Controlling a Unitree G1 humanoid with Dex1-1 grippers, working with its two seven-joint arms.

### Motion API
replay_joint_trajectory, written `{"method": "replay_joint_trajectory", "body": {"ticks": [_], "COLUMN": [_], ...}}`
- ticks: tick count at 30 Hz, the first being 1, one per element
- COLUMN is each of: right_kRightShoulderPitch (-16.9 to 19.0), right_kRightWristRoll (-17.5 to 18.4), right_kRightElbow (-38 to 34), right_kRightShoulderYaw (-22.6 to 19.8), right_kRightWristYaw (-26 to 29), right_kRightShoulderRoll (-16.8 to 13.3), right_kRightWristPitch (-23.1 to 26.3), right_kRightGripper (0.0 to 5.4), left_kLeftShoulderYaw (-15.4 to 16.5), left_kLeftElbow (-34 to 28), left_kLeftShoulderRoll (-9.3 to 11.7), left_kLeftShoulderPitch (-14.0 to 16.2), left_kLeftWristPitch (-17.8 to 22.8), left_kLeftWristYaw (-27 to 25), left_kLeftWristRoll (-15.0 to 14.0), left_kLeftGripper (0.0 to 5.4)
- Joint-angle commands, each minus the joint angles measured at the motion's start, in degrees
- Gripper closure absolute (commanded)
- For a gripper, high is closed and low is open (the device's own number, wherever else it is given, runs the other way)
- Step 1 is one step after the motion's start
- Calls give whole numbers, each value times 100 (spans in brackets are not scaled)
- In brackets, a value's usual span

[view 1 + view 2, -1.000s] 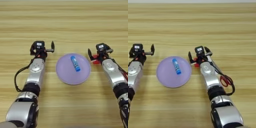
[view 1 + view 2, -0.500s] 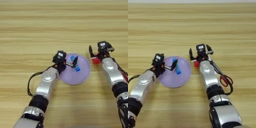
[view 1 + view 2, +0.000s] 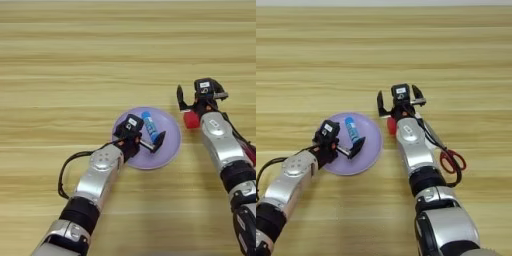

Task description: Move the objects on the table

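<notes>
Now left jaws gape empty over short blue tube on round lavender plate; closing off-centre likely skids it. Right jaws spread empty above small red cube.

Bright, even light (soft focus)

Left hand open over lavender plate beside blue tube.
</notes>
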Motion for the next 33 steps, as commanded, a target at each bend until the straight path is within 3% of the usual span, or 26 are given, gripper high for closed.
{"method": "replay_joint_trajectory", "body": {"ticks": [1,9,33], "right_kRightShoulderPitch": [-118,-150,-123], "right_kRightWristRoll": [7,13,14], "right_kRightElbow": [107,166,66], "right_kRightShoulderYaw": [1,2,32], "right_kRightWristYaw": [-51,-58,-111], "right_kRightShoulderRoll": [23,49,111], "right_kRightWristPitch": [-35,-44,27], "right_kRightGripper": [4,4,4], "left_kLeftShoulderYaw": [-84,-38,3], "left_kLeftElbow": [494,1166,2055], "left_kLeftShoulderRoll": [-4,-57,-283], "left_kLeftShoulderPitch": [-299,-597,-1004], "left_kLeftWristPitch": [-77,-313,-604], "left_kLeftWristYaw": [98,218,308], "left_kLeftWristRoll": [258,395,524], "left_kLeftGripper": [0,0,0]}}
